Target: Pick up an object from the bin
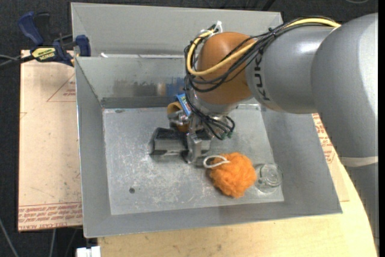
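Black block point(166, 142) just beside jaws

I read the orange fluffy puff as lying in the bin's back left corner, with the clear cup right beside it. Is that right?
Not quite. In the camera view, the orange fluffy puff lies toward the front right of the bin, not the back left corner. The clear cup is indeed right beside it, and the gripper is just on the puff's other side.

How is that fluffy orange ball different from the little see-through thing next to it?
The orange ball is fuzzy, opaque and bigger, with a white loop; the see-through thing is smooth, clear, smaller and round-rimmed. Both lie side by side on the bin floor.
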Available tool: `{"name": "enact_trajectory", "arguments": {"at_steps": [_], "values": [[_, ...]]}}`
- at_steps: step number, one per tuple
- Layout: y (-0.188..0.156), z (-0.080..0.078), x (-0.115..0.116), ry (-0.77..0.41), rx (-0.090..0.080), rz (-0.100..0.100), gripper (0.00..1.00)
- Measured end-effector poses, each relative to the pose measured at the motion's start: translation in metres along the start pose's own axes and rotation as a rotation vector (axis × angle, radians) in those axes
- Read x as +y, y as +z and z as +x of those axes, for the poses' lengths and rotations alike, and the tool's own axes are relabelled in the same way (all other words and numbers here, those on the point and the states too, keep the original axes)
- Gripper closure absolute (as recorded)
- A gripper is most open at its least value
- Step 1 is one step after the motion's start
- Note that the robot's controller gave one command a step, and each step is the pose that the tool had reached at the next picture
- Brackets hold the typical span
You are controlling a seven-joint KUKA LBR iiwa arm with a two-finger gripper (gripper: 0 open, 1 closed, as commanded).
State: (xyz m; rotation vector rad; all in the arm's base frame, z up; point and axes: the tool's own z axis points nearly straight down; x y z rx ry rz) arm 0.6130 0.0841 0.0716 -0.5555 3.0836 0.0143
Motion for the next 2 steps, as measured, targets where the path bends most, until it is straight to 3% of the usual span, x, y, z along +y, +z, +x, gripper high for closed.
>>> {"name": "enact_trajectory", "arguments": {"at_steps": [1, 2], "values": [[0.0, 0.0, 0.0, 0.0, 0.0, 0.0, 1.0], [-0.181, 0.0, -0.017, 0.069, -0.005, 0.001, 1.0]]}}
